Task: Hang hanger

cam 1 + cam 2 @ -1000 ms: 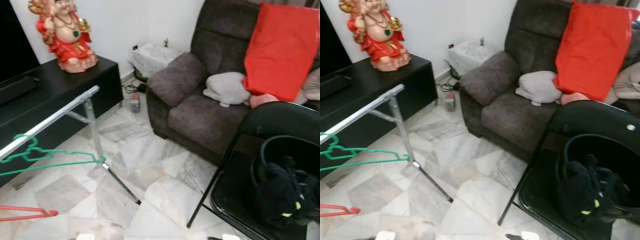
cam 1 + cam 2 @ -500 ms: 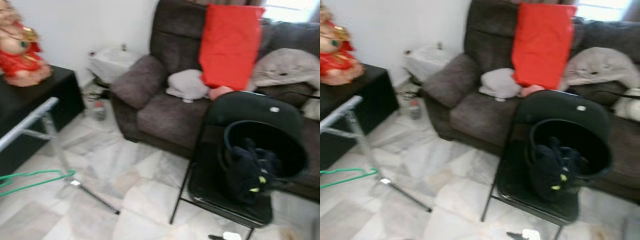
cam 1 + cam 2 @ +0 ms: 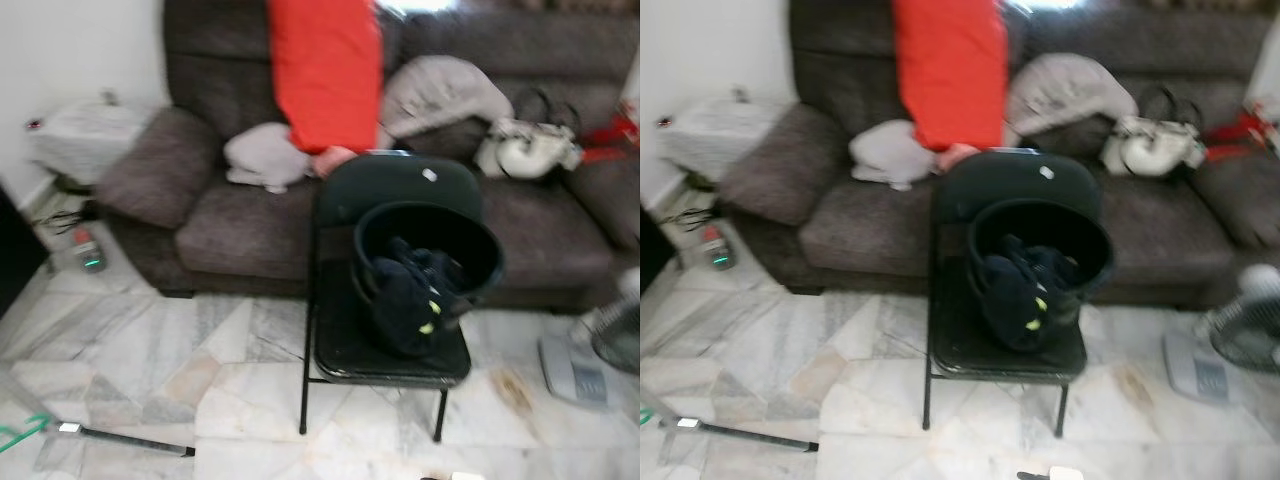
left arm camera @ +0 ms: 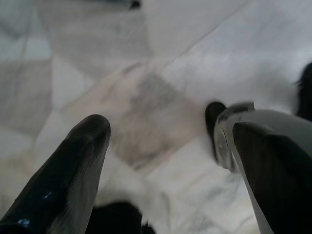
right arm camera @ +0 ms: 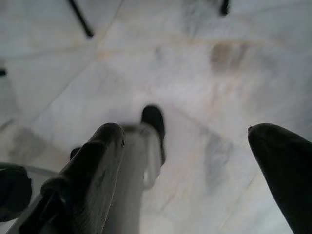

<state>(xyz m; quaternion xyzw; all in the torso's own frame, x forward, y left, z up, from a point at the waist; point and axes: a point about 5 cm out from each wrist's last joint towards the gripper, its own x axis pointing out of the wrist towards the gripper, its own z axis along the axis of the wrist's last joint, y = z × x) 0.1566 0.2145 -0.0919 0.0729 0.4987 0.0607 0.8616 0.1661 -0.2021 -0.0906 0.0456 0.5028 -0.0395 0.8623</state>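
Marble floor [image 3: 250,350], pale with grey veining, runs up to a dark brown sofa [image 3: 240,215] across the back of the room. Head views slightly blurred.

Centre: black folding chair [image 3: 385,345] with its back toward the sofa. On its seat a black bucket [image 3: 480,255] tipped toward the camera, dark clothes [image 3: 410,290] with small yellow-green marks spilling from its mouth.

On the sofa, 11 to 12 o'clock from the chair: red cushion [image 3: 322,70] propped upright against the backrest, a light grey cushion [image 3: 262,158] low beside it, another grey cushion [image 3: 440,90] at 12 to 1 o'clock, and a white bag [image 3: 530,150] at about 2 o'clock.

Far 9 o'clock: small covered side table [image 3: 85,135] against the white wall, a bottle [image 3: 88,250] on the floor below it. At 3 o'clock, the base of a floor fan [image 3: 575,365].

At 8 o'clock, at the frame edge: foot bar of a metal rack [image 3: 125,438] lying along the floor, and right at its outer end a tip of green hanger [image 3: 20,435]. Rest of the hanger is cut off.

Left gripper [image 4: 170,161]: fingers spread wide, nothing between them, pointing down at marble. Right gripper [image 5: 195,161]: likewise parted and empty, over the floor, with a silver robot limb and black foot below.
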